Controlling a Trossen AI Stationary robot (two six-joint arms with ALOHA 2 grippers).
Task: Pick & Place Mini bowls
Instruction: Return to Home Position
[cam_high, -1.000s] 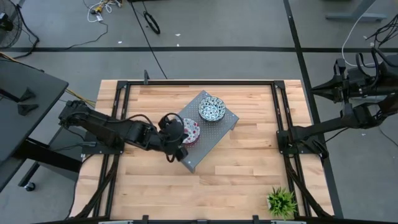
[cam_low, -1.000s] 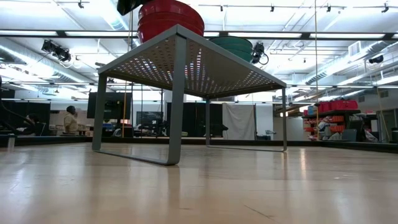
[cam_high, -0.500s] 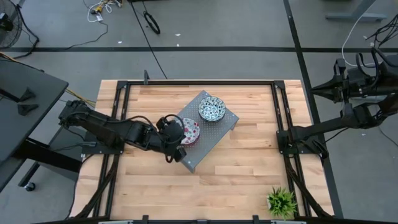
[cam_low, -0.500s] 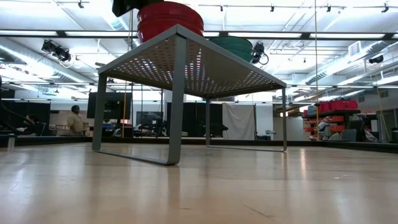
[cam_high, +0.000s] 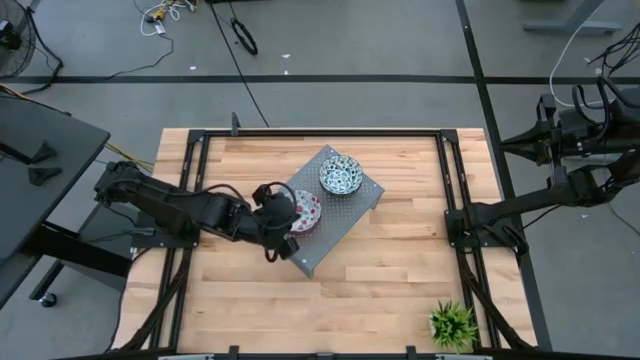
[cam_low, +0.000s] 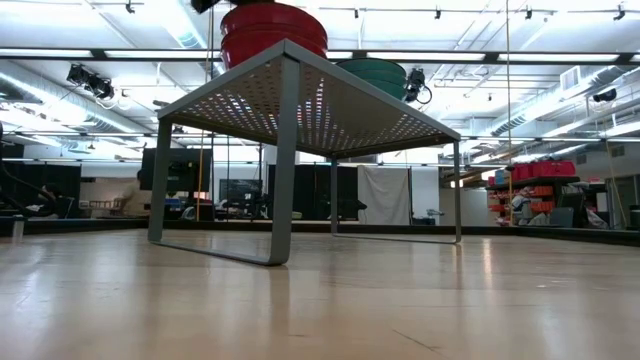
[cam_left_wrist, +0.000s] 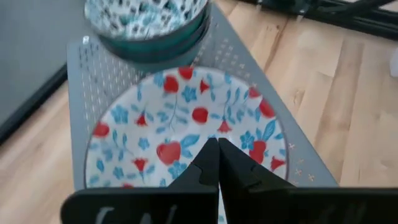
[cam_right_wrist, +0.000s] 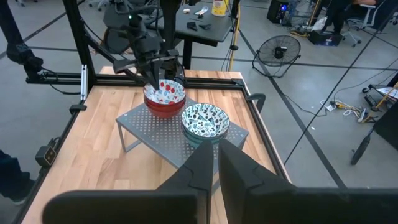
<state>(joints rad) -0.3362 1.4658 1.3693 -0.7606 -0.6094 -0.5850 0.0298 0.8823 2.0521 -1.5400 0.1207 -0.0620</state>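
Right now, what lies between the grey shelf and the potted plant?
Only bare wooden tabletop, as the high view shows: nothing stands between the shelf and the plant. The left gripper hangs over the shelf's opposite side.

Left tool (cam_left_wrist: 217, 150) closed (fingers touching), right tool (cam_right_wrist: 216, 155) closed, arm tucked back

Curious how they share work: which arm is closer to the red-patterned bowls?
Left. The left gripper hovers at the rim of the red-patterned bowls; the right gripper waits at the right edge of the table.
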